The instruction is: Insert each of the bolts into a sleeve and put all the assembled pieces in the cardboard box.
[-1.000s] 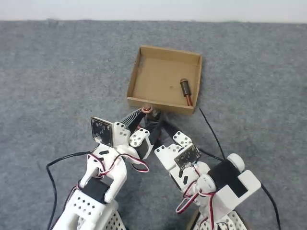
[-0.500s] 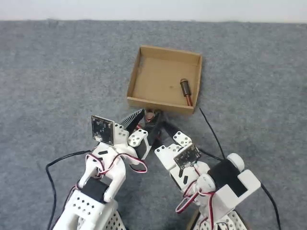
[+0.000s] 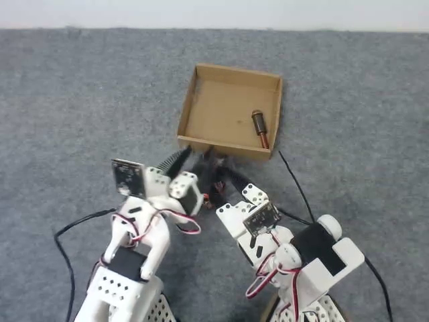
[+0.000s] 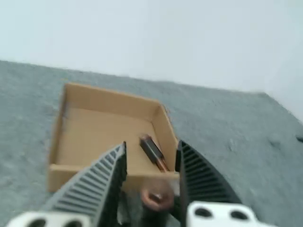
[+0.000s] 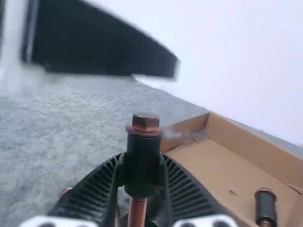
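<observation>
- Right tool first, from the high view: it sits just short of the near wall of the cardboard box, low over the grey surface.
- Left tool is right beside it at that same wall. The spot between the 2 is too blurred to read from up here.
- Inside the box, 1 assembled piece lies flat close to the wall on the right arm's side, dark sleeve end pointing away from the arms.
- A black cable trails across the surface beside the right arm.
- Over to the left wrist view: the left tool is released, its 2 ribbed fingers spread wide apart.
- Low in that gap sits a copper bolt head on top of a dark sleeve. Whether either finger touches it is too blurred to say.
- Beyond the fingers the cardboard box rests on the surface, and the assembled piece lies in it next to a side wall.
- Now the right wrist view: the right tool is clenched on the black sleeve, which it holds upright.
- The bolt is seated in it, hex head resting on the sleeve's top, threaded copper shank poking out below between the fingers.
- Just beyond this held piece the cardboard box lies open, with the assembled piece inside, dark end up in this view.
</observation>
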Controlling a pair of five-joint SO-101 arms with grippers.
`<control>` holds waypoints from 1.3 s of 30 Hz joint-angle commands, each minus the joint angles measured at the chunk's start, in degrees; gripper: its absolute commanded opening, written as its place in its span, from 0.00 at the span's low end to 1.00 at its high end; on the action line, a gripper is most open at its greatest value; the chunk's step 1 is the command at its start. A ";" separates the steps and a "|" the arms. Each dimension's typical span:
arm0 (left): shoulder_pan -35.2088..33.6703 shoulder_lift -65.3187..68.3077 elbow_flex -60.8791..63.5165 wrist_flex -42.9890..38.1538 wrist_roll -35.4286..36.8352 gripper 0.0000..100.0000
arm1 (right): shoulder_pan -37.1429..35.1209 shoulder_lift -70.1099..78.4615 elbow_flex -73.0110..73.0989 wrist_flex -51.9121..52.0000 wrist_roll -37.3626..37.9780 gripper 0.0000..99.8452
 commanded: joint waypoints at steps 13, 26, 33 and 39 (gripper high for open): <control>-25.41 -0.97 -3.21 11.69 0.97 0.16 | 4.97 -0.31 1.05 -0.84 -1.14 0.01; -34.99 -0.97 2.86 18.37 -8.00 0.15 | 10.24 -0.84 -2.81 -8.48 -0.62 0.01; -34.99 -0.97 2.86 18.29 -8.09 0.01 | 14.64 -0.84 -13.80 -6.64 -0.53 0.01; -34.99 -0.88 2.86 18.46 -8.09 0.01 | 17.89 -0.84 -24.53 6.29 -0.53 0.01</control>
